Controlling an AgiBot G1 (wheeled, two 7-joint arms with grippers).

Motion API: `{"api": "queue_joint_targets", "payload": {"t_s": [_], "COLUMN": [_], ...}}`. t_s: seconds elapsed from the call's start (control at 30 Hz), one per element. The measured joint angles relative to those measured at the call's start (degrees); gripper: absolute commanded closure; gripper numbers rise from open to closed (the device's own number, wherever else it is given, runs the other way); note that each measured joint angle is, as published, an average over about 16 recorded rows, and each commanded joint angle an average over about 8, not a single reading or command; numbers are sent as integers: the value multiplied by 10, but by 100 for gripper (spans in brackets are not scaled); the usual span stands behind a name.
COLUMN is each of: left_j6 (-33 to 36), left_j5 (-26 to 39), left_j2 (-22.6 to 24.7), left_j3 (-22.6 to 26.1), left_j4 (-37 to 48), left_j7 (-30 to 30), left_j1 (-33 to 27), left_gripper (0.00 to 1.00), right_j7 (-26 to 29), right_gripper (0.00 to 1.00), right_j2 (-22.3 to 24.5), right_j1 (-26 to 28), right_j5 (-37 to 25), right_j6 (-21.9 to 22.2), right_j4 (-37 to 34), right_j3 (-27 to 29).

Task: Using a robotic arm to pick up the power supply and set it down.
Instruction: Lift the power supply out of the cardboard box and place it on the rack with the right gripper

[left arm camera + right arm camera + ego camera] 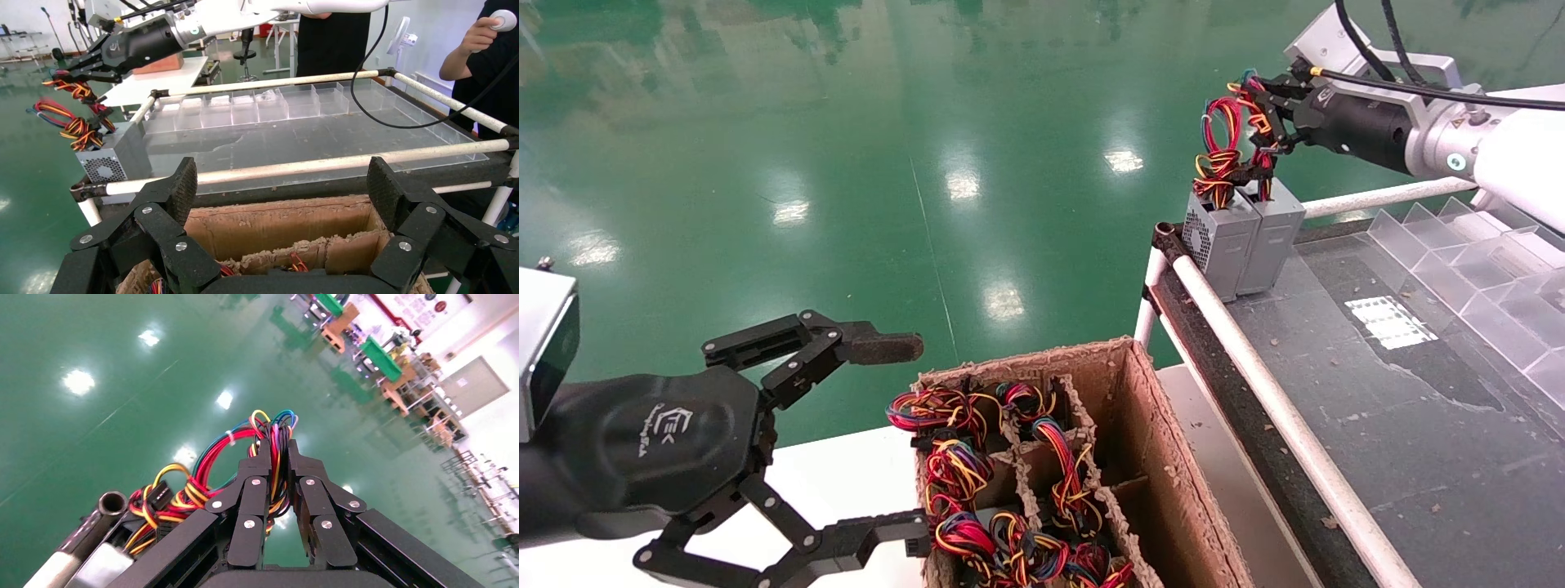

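Observation:
Two grey metal boxes stand side by side on the far left corner of the grey table (1401,425). The power supply (1275,237) is the right-hand one, and its tied red, yellow, black and blue wire bundle (275,425) rises from its top. My right gripper (1258,114) (278,453) is shut on that bundle above the box. The box's base looks level with its neighbour's. The neighbouring grey box (1222,241) shows a honeycomb vent face and a tall red wire loop (1222,122). My left gripper (915,441) (281,180) hangs open and holds nothing, just left of the cardboard box.
The cardboard box (1164,433) with dividers holds several wire-topped units. A white pipe rail (1254,367) edges the table. Clear plastic compartments (1459,245) line the table's far right side. A person (489,37) stands beyond the table. Green floor lies past the corner.

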Motion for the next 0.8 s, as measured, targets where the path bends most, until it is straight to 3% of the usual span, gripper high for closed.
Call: {"api": "queue_joint_targets", "payload": {"t_s": [0.2,0.23,0.47,0.5,0.8], "left_j6": [0,0,0,0,0], "left_j5": [0,0,0,0,-1], "left_j2": [0,0,0,0,0], "left_j3": [0,0,0,0,1], "left_j4": [0,0,0,0,0], "left_j7": [0,0,0,0,0], "left_j1": [0,0,0,0,0], "left_gripper": [0,0,0,0,0], "right_j7": [-19,-22,-29,-29,-25], "right_gripper": [100,94,7,0,0], "right_j2": [-8,-9,-11,-11,-8], "right_j1": [-5,-5,-6,-6,0], "right_j5": [7,8,12,13,13], "right_j6": [13,14,17,17,12], "right_j4": [-2,-3,-11,-13,-20], "right_j3": [5,6,9,9,9]}}
